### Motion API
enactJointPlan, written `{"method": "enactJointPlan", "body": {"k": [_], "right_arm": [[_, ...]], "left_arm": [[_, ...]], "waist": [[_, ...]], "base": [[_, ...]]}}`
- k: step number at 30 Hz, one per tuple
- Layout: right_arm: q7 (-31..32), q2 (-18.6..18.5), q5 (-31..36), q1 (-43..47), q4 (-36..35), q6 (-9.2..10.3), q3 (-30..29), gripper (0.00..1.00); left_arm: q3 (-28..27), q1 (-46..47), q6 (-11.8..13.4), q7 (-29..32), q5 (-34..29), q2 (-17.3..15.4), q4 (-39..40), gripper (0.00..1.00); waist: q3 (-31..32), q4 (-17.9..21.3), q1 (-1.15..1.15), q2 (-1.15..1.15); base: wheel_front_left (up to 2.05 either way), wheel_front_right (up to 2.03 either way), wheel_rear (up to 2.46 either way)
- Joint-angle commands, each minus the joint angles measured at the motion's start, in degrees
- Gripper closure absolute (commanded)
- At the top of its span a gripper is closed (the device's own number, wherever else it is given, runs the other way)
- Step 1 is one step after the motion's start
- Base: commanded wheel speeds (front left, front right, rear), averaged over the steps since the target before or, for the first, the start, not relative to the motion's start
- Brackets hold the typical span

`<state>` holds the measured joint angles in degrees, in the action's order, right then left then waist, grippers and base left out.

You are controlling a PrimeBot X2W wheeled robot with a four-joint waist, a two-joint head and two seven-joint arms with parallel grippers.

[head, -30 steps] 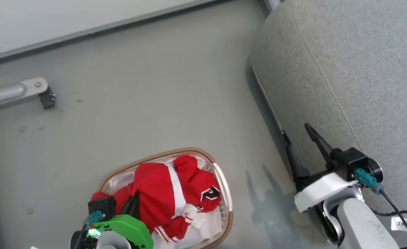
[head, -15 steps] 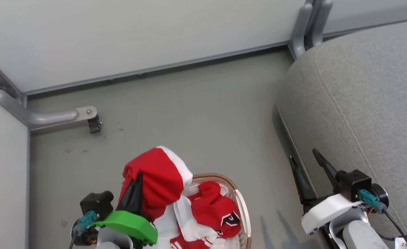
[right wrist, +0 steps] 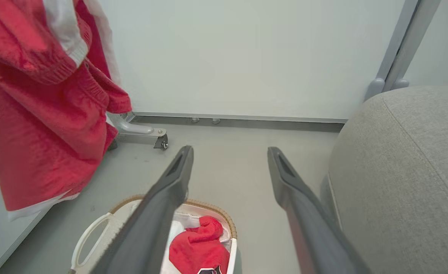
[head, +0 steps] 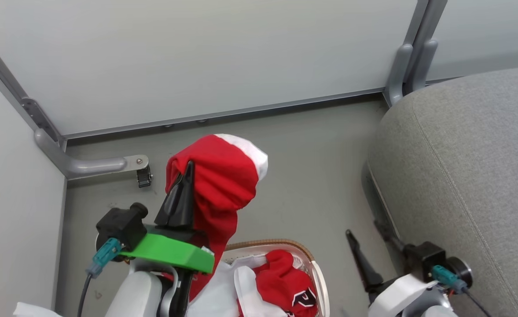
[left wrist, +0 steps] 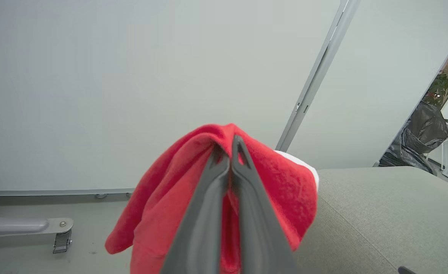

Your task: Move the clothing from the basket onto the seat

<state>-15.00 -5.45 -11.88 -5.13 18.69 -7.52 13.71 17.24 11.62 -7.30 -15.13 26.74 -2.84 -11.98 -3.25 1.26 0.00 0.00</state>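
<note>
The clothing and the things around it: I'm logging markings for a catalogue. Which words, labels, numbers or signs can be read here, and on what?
No words or numbers can be read in these views.
Emblem on the red garment lying in the basket: a creased black-and-white shape, perhaps a stylised letter; cannot tell which.
Raised garment held in the left gripper: plain red and white, no print showing.

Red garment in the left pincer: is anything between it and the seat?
Nothing visible. The garment, held in the left pincer, hangs above floor beside the seat; the open right pincer sits low by its edge.
</note>
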Motion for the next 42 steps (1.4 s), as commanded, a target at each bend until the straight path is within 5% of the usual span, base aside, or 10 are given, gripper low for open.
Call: {"method": "enactJointPlan", "body": {"k": [1,13,25,26,28,33,34,35,42], "right_arm": [[-0.3,-0.2,-0.7,0.7,0.1,0.06,1.7,0.00],[-0.3,-1.0,-2.0,-7.9,-1.5,0.06,17.8,0.00],[-0.3,1.6,-1.5,-14.6,0.1,0.06,19.4,0.00],[-0.3,1.7,-1.6,-14.6,-0.1,0.06,19.3,0.13],[-0.3,1.8,-2.2,-14.2,-0.3,0.06,19.2,1.00],[-0.3,1.9,-3.3,-12.6,-1.2,0.06,18.2,1.00],[-0.3,1.9,-3.2,-12.4,-1.7,0.06,17.6,1.00],[-0.3,1.8,-3.2,-12.1,-2.0,0.06,17.1,1.00],[-0.3,1.6,-3.2,-8.5,-3.9,0.06,12.7,1.00]], "left_arm": [[0.7,1.3,-0.2,0.0,0.1,-0.1,0.9,1.00],[9.8,4.6,-0.2,0.0,1.3,-0.2,3.2,1.00],[19.1,5.3,-0.2,0.0,5.5,-0.2,3.3,1.00],[19.5,5.3,-0.2,0.0,5.6,-0.2,3.3,1.00],[20.2,5.1,-0.2,0.0,5.9,-0.2,2.9,1.00],[20.0,4.0,0.2,0.0,6.0,-0.1,1.5,1.00],[19.6,4.0,0.4,0.0,5.1,-0.1,1.2,0.58],[19.5,3.8,0.6,0.0,4.8,-0.1,0.7,0.00],[17.4,2.8,1.2,0.0,-0.5,-0.1,-0.1,0.00]], "waist": [[0.3,-0.5,0.00,0.00],[-0.2,-3.5,0.00,0.00],[-0.9,-9.8,0.00,0.00],[-0.9,-10.1,0.00,0.00],[-0.8,-10.7,0.00,0.00],[-0.4,-10.7,0.00,0.00],[-0.4,-10.2,0.00,0.00],[-0.3,-9.8,0.00,0.00],[-0.3,-3.4,0.00,0.00]], "base": [[0.00,0.00,0.00],[0.00,0.00,0.00],[0.00,0.00,0.00],[0.00,0.00,0.00],[0.00,0.00,0.00],[0.00,0.00,0.00],[0.00,0.00,0.00],[0.00,0.00,0.00],[0.00,0.00,0.00]]}}
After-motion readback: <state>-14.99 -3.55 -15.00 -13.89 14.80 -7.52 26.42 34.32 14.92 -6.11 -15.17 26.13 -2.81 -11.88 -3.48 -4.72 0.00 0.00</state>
